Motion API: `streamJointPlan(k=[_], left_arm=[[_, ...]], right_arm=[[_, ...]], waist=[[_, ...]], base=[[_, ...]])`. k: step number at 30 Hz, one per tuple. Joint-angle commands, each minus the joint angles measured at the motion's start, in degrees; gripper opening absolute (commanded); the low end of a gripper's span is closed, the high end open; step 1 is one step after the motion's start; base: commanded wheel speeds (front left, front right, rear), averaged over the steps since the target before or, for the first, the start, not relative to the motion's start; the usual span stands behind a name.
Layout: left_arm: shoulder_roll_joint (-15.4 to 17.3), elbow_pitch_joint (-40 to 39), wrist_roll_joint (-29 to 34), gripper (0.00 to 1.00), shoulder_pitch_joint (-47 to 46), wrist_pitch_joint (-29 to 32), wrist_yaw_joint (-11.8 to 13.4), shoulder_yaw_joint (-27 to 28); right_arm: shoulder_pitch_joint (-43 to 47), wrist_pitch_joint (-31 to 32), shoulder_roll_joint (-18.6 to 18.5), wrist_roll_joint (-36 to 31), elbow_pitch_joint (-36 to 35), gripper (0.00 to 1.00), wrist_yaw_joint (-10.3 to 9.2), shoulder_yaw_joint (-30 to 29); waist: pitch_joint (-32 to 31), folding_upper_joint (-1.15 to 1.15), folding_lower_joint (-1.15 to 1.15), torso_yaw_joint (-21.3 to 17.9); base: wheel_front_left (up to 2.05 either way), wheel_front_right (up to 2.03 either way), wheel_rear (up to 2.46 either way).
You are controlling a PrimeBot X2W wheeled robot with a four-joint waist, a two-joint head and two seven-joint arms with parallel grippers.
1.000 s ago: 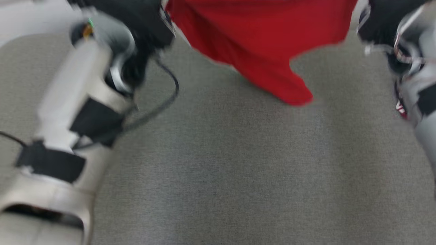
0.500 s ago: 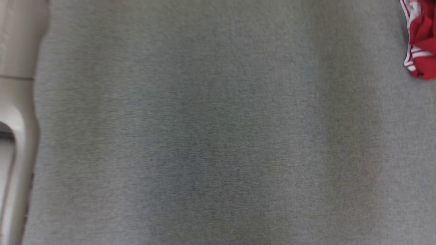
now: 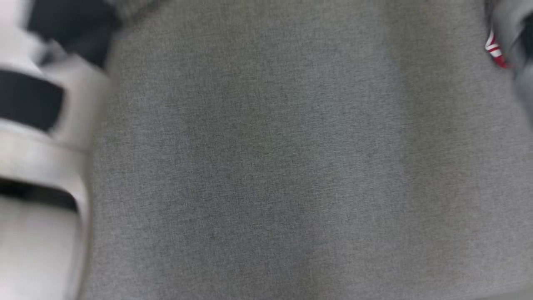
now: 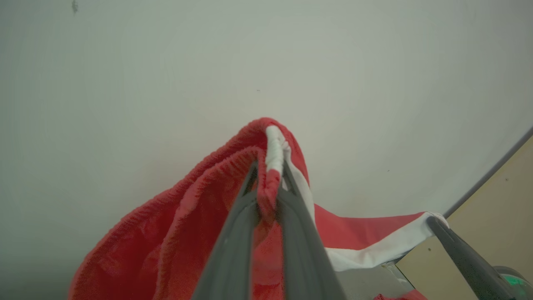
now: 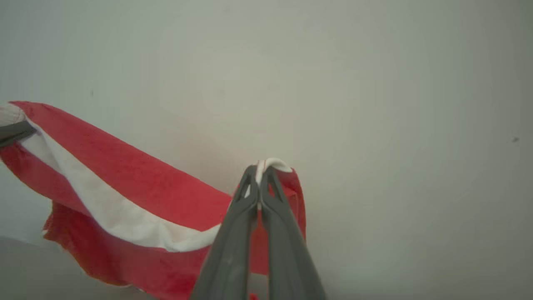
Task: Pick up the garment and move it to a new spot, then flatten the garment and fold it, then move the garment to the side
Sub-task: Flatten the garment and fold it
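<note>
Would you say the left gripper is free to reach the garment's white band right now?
Probably not: the left gripper is shut on the red garment, so it would have to let go first.

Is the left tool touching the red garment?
Touching. The left wrist view shows the left tool shut on the garment, pinching its white-trimmed edge.

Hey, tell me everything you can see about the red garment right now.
The garment is red, of a soft, fuzzy-looking fabric with a white band along one edge. It is held up and stretched out: the left end effector is shut on a bunched fold of the banded edge, the right end effector on another. The band sags between them and the rest drapes below, creased.
</note>
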Motion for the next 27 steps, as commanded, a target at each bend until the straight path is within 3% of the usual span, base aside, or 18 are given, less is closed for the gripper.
streamJointPlan(k=[1,9,13,20,27], left_arm=[[0.09,-3.19,-0.53,0.0,3.99,-1.7,-0.44,-0.95],[3.0,-21.27,-5.72,0.0,30.64,-6.4,-0.21,-0.69],[3.57,-32.65,-6.1,0.0,46.98,-7.32,2.62,0.23],[4.13,-45.38,-5.01,0.0,71.43,-7.65,7.13,1.21],[3.03,-44.25,-1.64,0.0,86.37,-7.6,6.2,2.72]], right_arm=[[3.63,-0.68,-1.78,1.92,-2.54,0.0,-0.16,0.77],[27.65,-1.53,-11.22,10.06,-19.48,0.0,-0.16,2.72],[42.21,-1.7,-15.58,11.31,-26.91,0.0,-0.16,-1.08],[67.5,0.81,-13.73,10.29,-36.73,0.0,-0.17,-10.96],[88.36,4.64,-5.68,3.28,-41.74,0.0,-0.17,-20.9]], waist=[[-2.77,-0.02,-0.02,0.57],[-9.23,-0.02,-0.02,1.61],[-12.57,-0.02,-0.02,2.33],[-18.38,-0.02,-0.02,4.25],[-24.11,-0.02,-0.02,5.38]], base=[[0.0,0.0,0.0],[0.0,0.0,0.0],[0.0,0.0,0.0],[0.0,0.0,0.0],[0.0,0.0,0.0]])
